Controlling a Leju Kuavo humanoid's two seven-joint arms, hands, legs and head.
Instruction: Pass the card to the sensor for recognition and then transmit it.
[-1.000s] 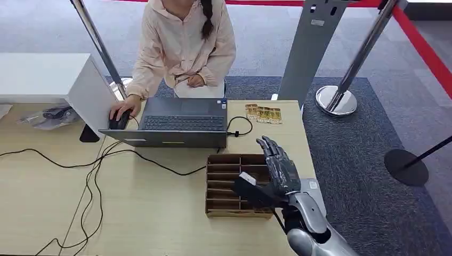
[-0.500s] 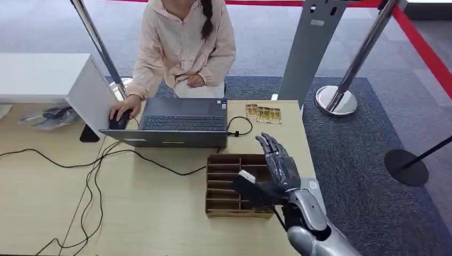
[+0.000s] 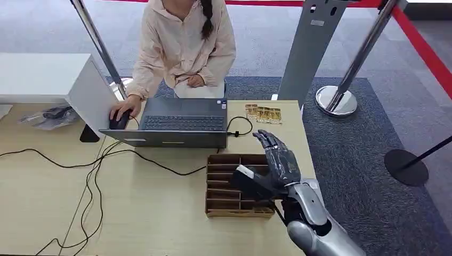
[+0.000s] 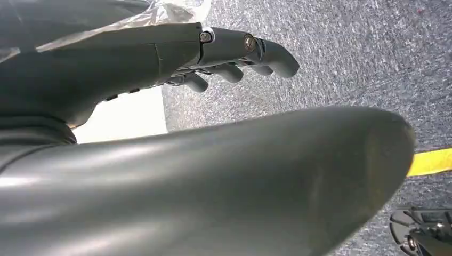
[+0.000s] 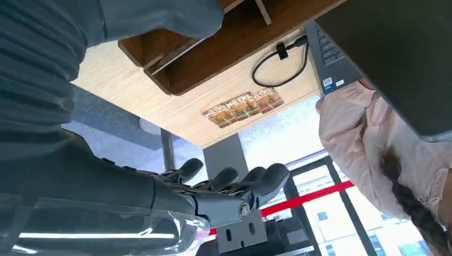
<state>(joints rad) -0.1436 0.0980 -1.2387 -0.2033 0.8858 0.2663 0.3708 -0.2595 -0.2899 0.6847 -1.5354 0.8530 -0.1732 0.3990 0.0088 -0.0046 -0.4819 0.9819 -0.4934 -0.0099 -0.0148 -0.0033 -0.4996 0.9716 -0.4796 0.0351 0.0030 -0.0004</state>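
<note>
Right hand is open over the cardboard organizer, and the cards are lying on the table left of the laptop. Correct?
Not quite. The cards lie to the right of the laptop, near the table's far edge, as the head view shows. The rest holds: the right hand is open, fingers spread, above the cardboard organizer.

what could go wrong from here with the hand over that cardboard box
The right hand hovers open over the cardboard organizer; its thumb could catch a divider and drag the light box. The laptop's black cable loops close by and might snag. The cards lie flat on the table, likely hard to lift.
</note>
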